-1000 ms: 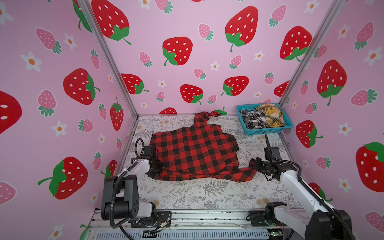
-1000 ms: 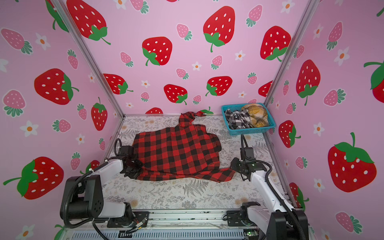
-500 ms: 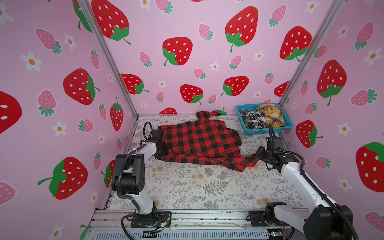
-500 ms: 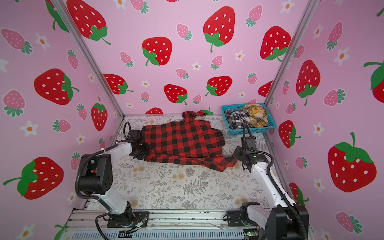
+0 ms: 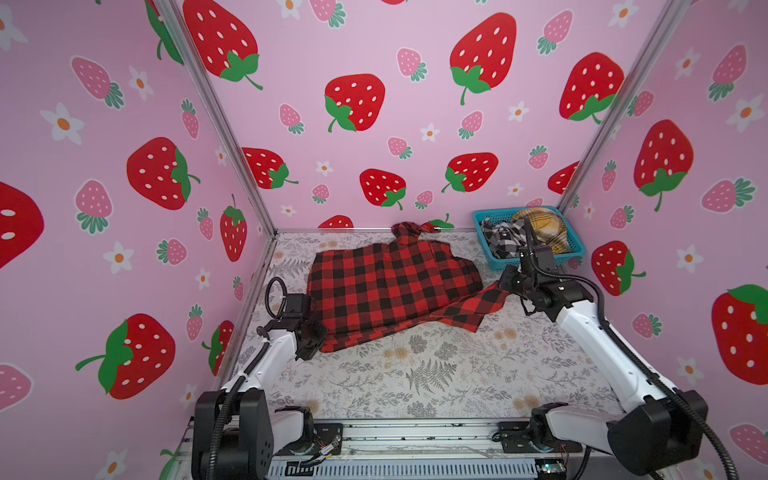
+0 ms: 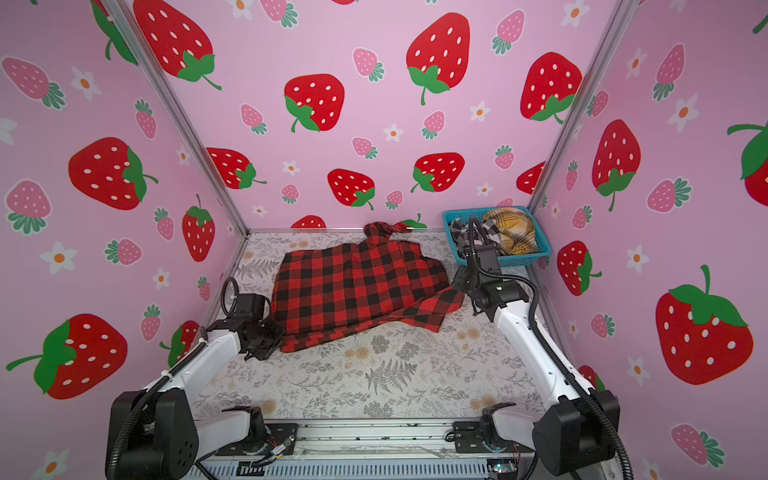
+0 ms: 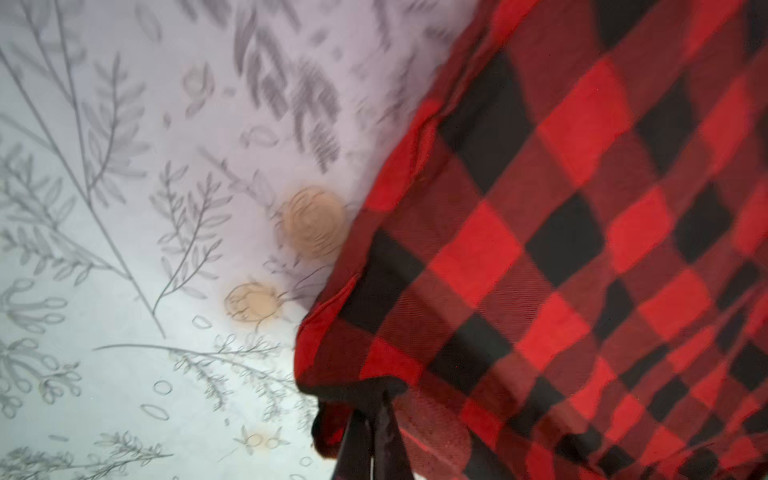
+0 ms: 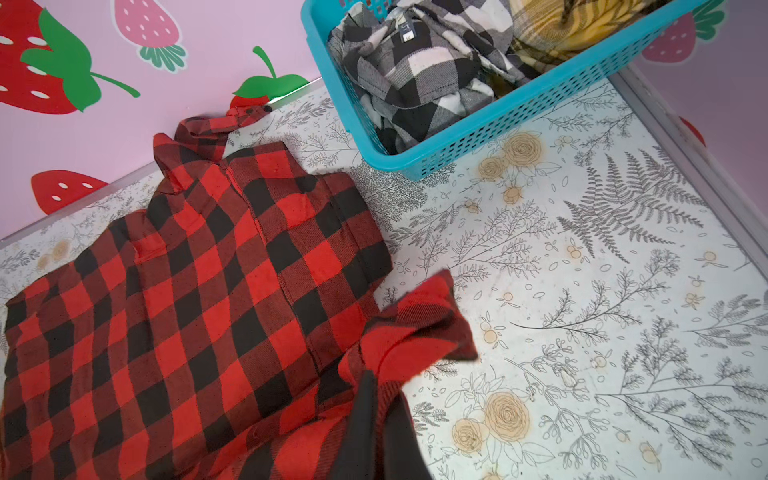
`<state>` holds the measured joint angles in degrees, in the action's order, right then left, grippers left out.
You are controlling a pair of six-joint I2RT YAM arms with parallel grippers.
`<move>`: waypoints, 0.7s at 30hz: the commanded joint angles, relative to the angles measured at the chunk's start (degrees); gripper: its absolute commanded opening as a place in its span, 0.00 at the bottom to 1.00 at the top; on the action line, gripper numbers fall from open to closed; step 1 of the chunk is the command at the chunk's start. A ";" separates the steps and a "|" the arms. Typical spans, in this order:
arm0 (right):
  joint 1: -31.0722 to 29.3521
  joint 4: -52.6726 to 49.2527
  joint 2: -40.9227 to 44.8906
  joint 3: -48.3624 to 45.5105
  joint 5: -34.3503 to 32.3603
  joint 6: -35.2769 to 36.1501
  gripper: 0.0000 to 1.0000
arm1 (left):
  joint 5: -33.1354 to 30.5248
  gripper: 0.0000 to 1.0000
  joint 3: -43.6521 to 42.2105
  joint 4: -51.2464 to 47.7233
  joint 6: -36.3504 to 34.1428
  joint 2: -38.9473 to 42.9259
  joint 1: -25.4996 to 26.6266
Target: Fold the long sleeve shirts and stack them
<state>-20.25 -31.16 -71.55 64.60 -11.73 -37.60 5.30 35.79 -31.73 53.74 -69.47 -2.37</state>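
Left claw [image 5: 318, 338] clamps shut on the near corner of the red shirt [image 5: 390, 286], spread on the table [image 5: 436, 386]. Right claw [image 5: 503, 286] pinches the end of its sleeve, apparently pulling it taut for folding. The checked shirt [image 8: 415, 70] and yellow shirt [image 5: 540, 224] wait in the basket [image 8: 498, 133].

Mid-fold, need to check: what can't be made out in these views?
- Left gripper: fingers cut off by the left wrist view's edge, tips buried in the red-and-black shirt; that view is blurred.
- Black-and-white shirt and mustard-yellow shirt in the turquoise basket: cut off by the right wrist view's edge; the right arm's cable covers part in both top views.
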 commanded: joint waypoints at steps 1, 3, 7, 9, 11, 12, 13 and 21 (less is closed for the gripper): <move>-1.05 -4.50 0.98 1.02 -3.40 -1.53 0.00 | 0.50 0.00 0.60 -2.85 0.16 3.27 -0.36; -1.58 -6.22 2.79 -1.09 -4.12 -2.39 0.00 | 0.02 0.00 0.12 -5.01 -0.50 5.27 -0.38; -3.23 -9.94 8.70 -9.12 -5.27 -5.35 0.00 | -0.49 0.00 -2.20 -9.06 -1.39 8.17 -0.37; -3.73 -11.74 11.44 -13.39 -5.37 -6.39 0.00 | -0.49 0.00 -3.70 -9.81 -1.53 9.23 -0.36; -3.92 -13.03 13.92 -17.20 -4.80 -7.19 0.00 | -0.20 0.00 -5.16 -10.09 -1.59 9.89 -0.40; -3.92 -13.76 14.67 -18.41 -4.72 -7.42 0.00 | -0.16 0.00 -5.48 -10.47 -1.64 9.93 -0.41; -4.01 -14.37 15.37 -19.33 -4.60 -7.65 0.00 | 0.12 0.00 -6.03 -10.60 -1.62 10.07 -0.39; -4.15 -14.36 12.50 -11.17 -5.41 -5.68 0.00 | 0.25 0.00 -3.20 -10.46 -1.40 9.81 -0.37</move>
<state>-24.16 -45.63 -57.21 48.34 -15.29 -43.57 6.22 29.63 -40.29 52.42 -59.66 -2.48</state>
